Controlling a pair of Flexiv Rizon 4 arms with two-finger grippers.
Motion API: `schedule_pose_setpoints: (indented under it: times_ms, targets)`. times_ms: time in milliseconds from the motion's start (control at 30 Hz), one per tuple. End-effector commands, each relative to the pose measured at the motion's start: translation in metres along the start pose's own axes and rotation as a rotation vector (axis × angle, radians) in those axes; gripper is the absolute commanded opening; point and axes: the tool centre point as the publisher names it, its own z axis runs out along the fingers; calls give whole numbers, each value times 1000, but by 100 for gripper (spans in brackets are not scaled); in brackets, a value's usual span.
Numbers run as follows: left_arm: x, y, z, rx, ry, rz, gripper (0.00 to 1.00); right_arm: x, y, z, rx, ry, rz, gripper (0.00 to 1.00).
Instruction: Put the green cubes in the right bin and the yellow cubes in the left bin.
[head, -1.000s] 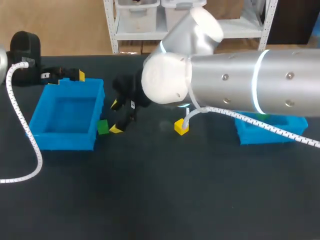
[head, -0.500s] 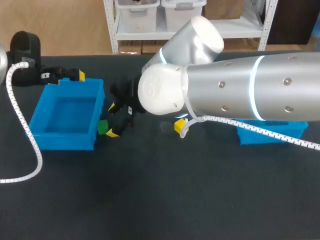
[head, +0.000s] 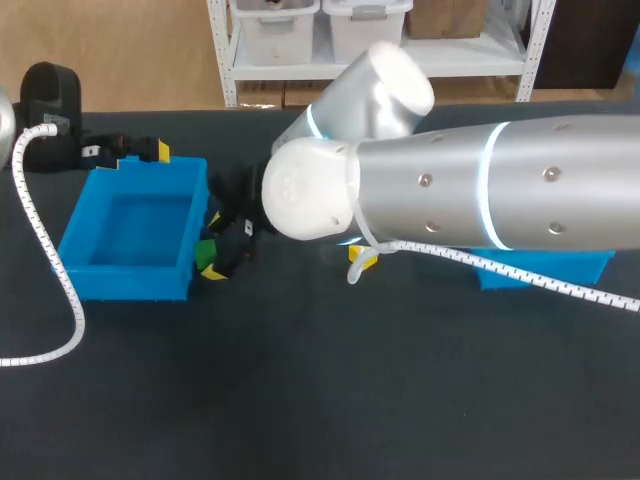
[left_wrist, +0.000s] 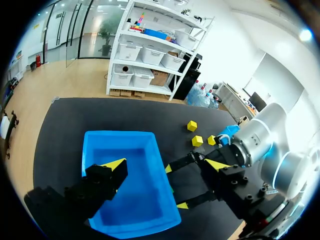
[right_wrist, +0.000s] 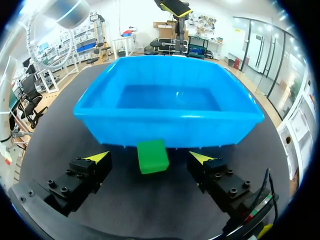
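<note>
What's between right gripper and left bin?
The green cube, between the right gripper's open fingers and just short of the left bin's wall. The right wrist view shows it.

Cube (right_wrist: 153, 156) just beside left bin (right_wrist: 170, 120) wall; between right pincer (right_wrist: 150, 158) fingers.
</note>
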Motion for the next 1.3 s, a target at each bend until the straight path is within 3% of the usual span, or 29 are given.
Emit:
schedule_pose_setpoints:
  times_ms: [33, 100, 167, 467, 667, 967, 1300]
  targets:
    - [1, 1, 0, 7, -5, 2, 100, 0, -5, 7, -1, 4, 3, 40]
    - [1, 1, 0, 7, -5, 2, 100, 0, -6, 8, 1, 6, 6, 12]
    - [1, 1, 0, 7, -5, 2, 100, 1, -6, 10, -4, 3, 23, 0]
    - [1, 1, 0, 7, -5, 2, 100, 3, 0, 26, -10, -3, 46, 0]
    - [1, 1, 0, 7, -5, 2, 100, 4, -14, 4, 50, 11, 17, 0]
    - [1, 1, 0, 7, -5, 2, 100, 15, -43, -67, 182, 7, 17, 0]
    - [1, 1, 0, 7, -5, 2, 100, 33, -57, -185, 369, -15, 36, 0]
